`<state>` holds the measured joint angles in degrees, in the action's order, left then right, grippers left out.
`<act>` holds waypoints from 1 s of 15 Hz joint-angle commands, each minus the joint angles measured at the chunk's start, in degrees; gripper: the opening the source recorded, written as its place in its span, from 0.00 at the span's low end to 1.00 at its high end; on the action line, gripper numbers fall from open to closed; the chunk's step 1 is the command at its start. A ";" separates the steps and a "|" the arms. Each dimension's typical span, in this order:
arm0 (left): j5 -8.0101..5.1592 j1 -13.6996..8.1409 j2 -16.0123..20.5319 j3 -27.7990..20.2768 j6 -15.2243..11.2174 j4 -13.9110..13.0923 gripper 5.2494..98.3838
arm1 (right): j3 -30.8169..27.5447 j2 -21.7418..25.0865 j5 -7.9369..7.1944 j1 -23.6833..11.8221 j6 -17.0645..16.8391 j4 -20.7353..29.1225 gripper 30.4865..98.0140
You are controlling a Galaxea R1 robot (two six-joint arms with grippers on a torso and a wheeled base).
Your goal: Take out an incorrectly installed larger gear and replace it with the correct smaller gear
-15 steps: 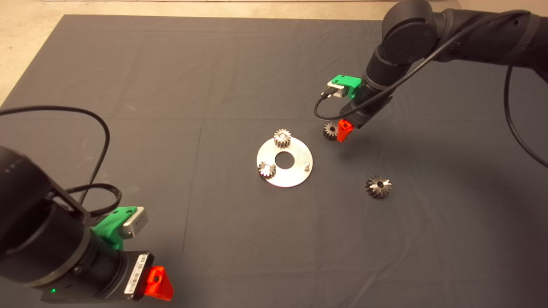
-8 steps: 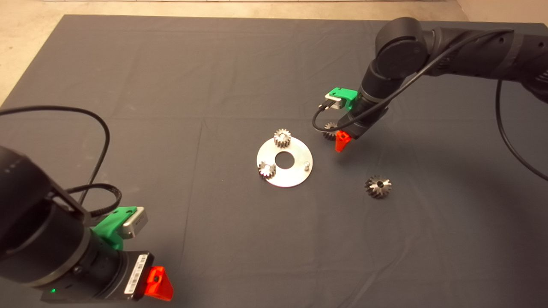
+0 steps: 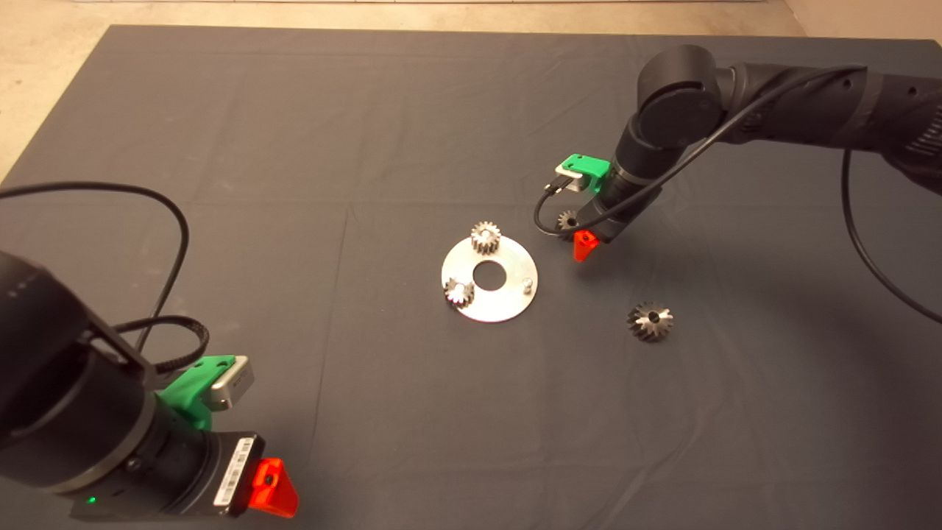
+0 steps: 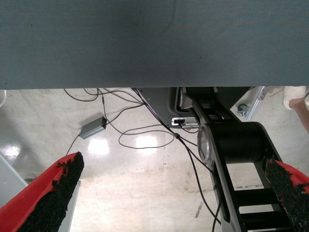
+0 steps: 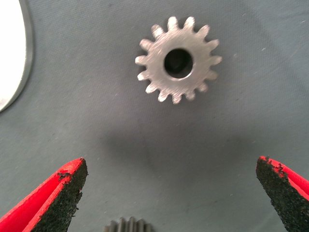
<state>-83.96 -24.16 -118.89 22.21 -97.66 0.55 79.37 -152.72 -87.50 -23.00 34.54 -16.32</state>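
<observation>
The smaller gear [image 3: 566, 218] [image 5: 178, 63] lies flat on the dark mat, just right of the round metal plate [image 3: 508, 298]. My right gripper [image 3: 578, 241] [image 5: 170, 162] hangs low right beside it, on its near side. Its red fingers [image 5: 63, 193] are spread wide and hold nothing, and the gear is not between them. Arm and cable cover part of the gear in the head view. The larger gear [image 3: 650, 321] rests alone on the mat to the plate's right, nearer the front. My left gripper [image 3: 272, 489] [image 4: 174, 162] is parked open at the lower left.
Two lighter small gears [image 3: 486, 237] [image 3: 458, 292] sit on the plate, and a bare peg [image 3: 526, 283] stands at its right side. The plate's rim [image 5: 12, 58] shows in the right wrist view. The left wrist view shows floor cables beyond the mat's edge.
My right gripper has come down and a little to the left, closing on the smaller gear and hiding more of it in the head view. The gears, the plate and the left arm have not moved.
</observation>
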 commanded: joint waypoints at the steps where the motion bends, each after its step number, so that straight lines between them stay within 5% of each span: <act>1: -0.15 -0.63 0.18 -0.96 0.10 0.07 0.99 | 0.50 -0.35 -0.78 -0.99 0.27 -3.45 0.92; 4: -0.15 -0.63 0.19 -0.96 0.10 0.07 0.99 | 0.50 -0.26 2.72 -0.91 0.43 -3.45 0.92; 9: -0.18 -0.63 0.16 -0.96 0.01 0.07 0.99 | 0.57 -0.08 8.77 -0.99 5.74 -3.54 0.92; 15: -0.31 -0.63 0.19 -0.96 -0.05 0.07 0.99 | 0.59 0.53 9.28 -0.73 6.07 -3.89 0.92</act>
<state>-83.98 -24.16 -118.86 22.21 -97.66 0.55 79.96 -152.65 -78.14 -22.98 40.18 -18.43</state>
